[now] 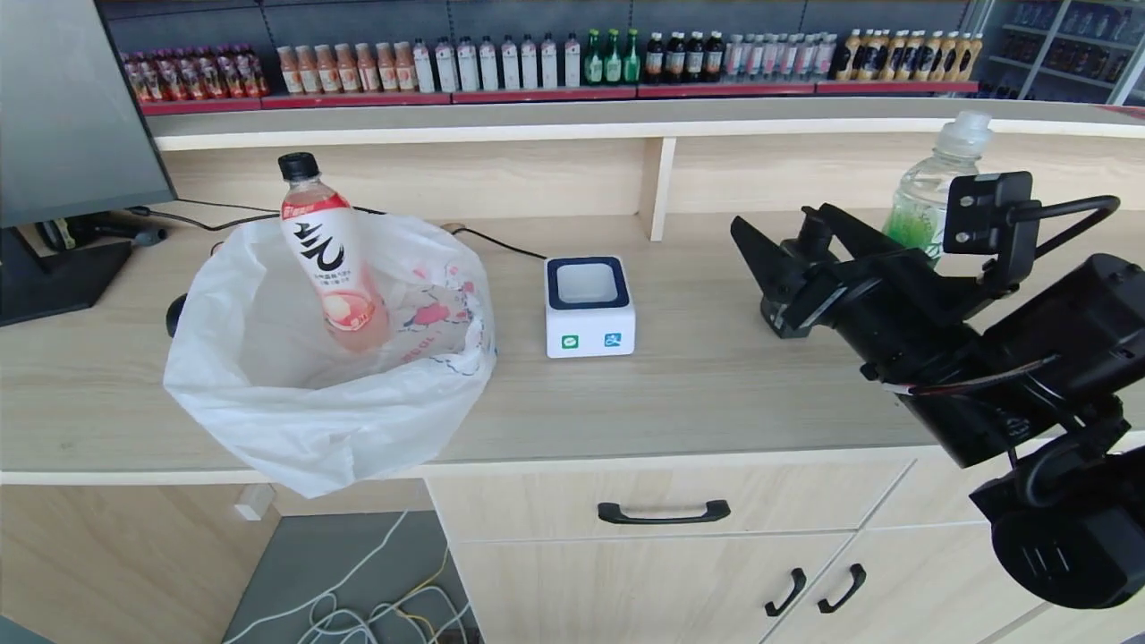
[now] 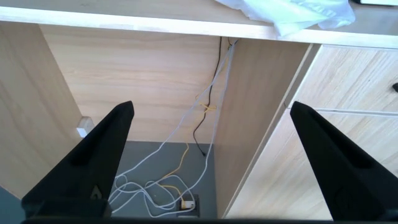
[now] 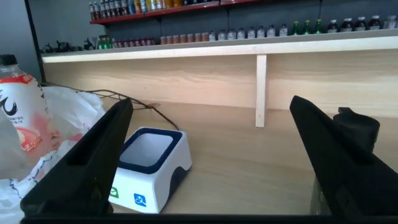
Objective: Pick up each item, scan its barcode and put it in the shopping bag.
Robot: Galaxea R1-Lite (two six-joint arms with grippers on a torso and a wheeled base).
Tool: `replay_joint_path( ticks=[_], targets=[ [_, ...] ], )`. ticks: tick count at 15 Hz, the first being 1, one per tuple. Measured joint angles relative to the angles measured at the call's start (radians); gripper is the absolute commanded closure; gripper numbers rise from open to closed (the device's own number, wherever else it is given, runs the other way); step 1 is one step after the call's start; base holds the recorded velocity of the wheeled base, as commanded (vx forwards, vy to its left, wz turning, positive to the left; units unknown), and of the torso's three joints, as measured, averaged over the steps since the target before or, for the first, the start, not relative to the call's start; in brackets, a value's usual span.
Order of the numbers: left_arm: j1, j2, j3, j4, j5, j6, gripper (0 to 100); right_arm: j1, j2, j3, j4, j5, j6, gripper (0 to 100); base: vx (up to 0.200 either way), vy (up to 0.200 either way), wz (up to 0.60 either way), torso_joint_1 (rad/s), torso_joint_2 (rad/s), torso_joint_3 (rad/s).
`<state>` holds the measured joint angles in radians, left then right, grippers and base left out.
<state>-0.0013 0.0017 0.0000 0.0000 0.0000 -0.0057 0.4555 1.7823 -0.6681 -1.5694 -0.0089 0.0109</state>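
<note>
I work at a pale wooden counter (image 1: 698, 394) in a shop, with drawers in its front. Nearest to me, the left gripper (image 2: 211, 107) hangs below the counter edge with its jaws spread wide. It grips nothing and faces the loose cables (image 2: 168, 186) on the floor under the counter. The right gripper (image 1: 776, 234) hovers over the right part of the counter. Its jaws are also fully apart, and it holds and touches nothing. On the left side sits the white plastic shopping bag (image 1: 268, 376), its mouth open. A pink drink bottle (image 1: 326, 259) with a black cap leans inside it, the neck rising above the rim. Near the bag, in the middle, stands the white scanner (image 1: 589, 309) with a dark blue frame on top. Behind the right arm a clear bottle with a green label (image 1: 926, 192) stands upright, partly hidden. Far behind, a shelf (image 1: 555, 94) carries a long row of drinks.
</note>
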Motion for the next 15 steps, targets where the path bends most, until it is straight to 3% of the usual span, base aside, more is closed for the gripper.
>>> replay_joint_path(
  ticks=[6, 15],
  targets=[
    [-0.001, 0.000, 0.000, 0.000, 0.000, 0.001, 0, 0.000, -0.006, 0.017, -0.001, -0.002, 0.000, 0, 0.000, 0.000, 0.00, 0.000, 0.00, 0.000],
    [0.000, 0.000, 0.000, 0.000, 0.000, 0.001, 0, -0.091, 0.039, 0.082, 0.000, -0.031, -0.046, 0, 0.000, 0.000, 0.00, 0.000, 0.00, 0.000]
  ],
)
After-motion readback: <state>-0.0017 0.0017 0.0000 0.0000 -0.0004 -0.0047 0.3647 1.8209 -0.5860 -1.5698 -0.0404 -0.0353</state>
